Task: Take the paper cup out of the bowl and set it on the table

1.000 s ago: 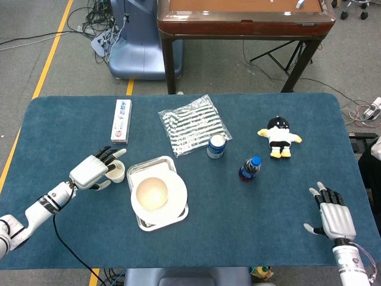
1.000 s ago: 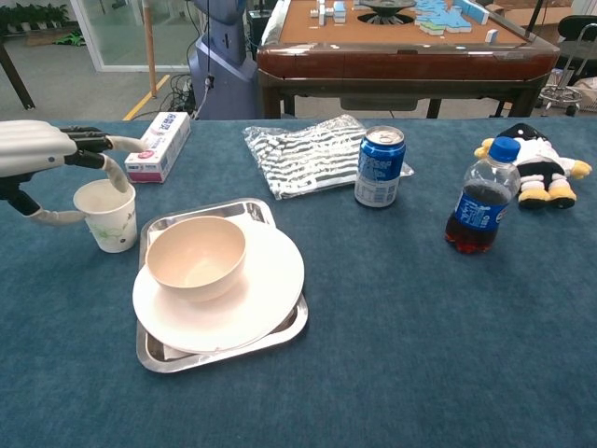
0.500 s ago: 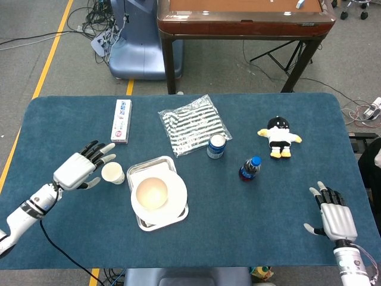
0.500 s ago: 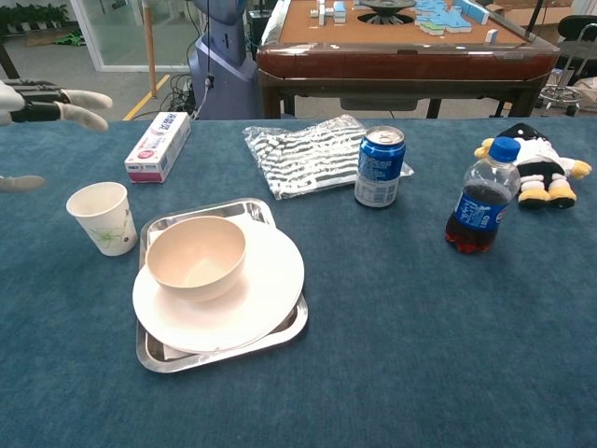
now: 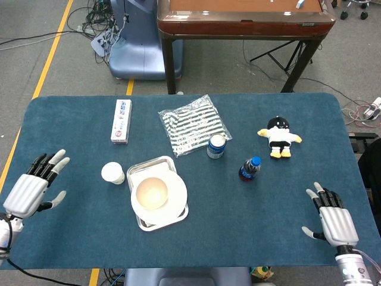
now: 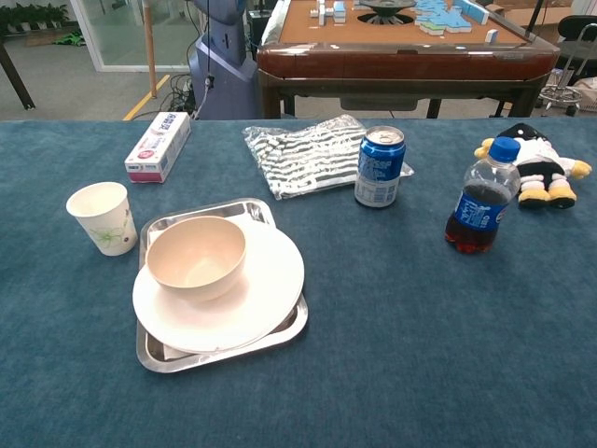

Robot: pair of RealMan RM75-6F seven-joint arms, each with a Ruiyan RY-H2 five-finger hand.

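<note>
The white paper cup [image 5: 112, 173] [image 6: 104, 217] stands upright on the blue table, just left of the metal tray. The cream bowl [image 5: 151, 193] [image 6: 196, 257] sits empty on a white plate [image 6: 266, 294] in that tray [image 5: 150, 164]. My left hand [image 5: 31, 187] hovers near the table's left edge, well left of the cup, fingers spread and holding nothing. My right hand [image 5: 332, 217] hovers at the near right corner, fingers apart and empty. Neither hand shows in the chest view.
A toothpaste box [image 5: 121, 121] lies behind the cup. A striped pouch [image 5: 193, 124], a blue can [image 5: 216, 146], a dark drink bottle [image 5: 250, 168] and a plush toy [image 5: 279, 136] stand across the middle and right. A wooden table [image 5: 244, 18] is beyond.
My left hand let go of the cup and drew back leftward to the table's edge, leaving the chest view. The cup stayed standing beside the tray. The right hand barely moved.
</note>
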